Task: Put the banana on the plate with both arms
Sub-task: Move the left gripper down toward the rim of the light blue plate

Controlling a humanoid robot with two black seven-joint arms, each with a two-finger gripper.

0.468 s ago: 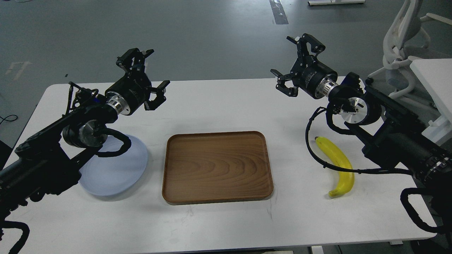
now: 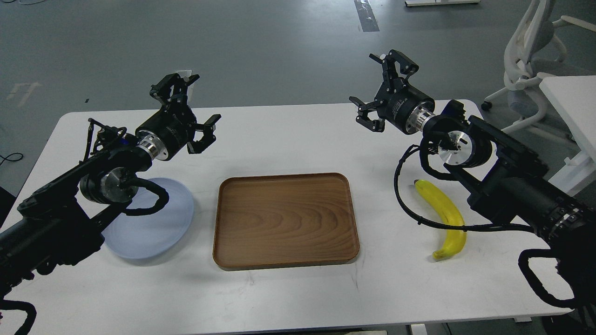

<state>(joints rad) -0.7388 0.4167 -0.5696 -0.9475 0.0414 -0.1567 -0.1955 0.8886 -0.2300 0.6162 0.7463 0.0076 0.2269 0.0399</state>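
White table [image 2: 288, 135]: a rectangular brown wooden tray [image 2: 286, 220] is set at its centre. A round pale blue-grey plate [image 2: 153, 228] is laid to the left of the tray, partly covered by the left arm [image 2: 70, 204]. A curved yellow banana [image 2: 447, 218] is laid to the right of the tray, crossed by a black cable of the right arm [image 2: 507, 186]. The left gripper [image 2: 186, 109] and the right gripper [image 2: 379, 88] are held above the far part of the table, fingers spread, nothing gripped. A white office chair [image 2: 531, 51] is seen on the grey floor at far right.
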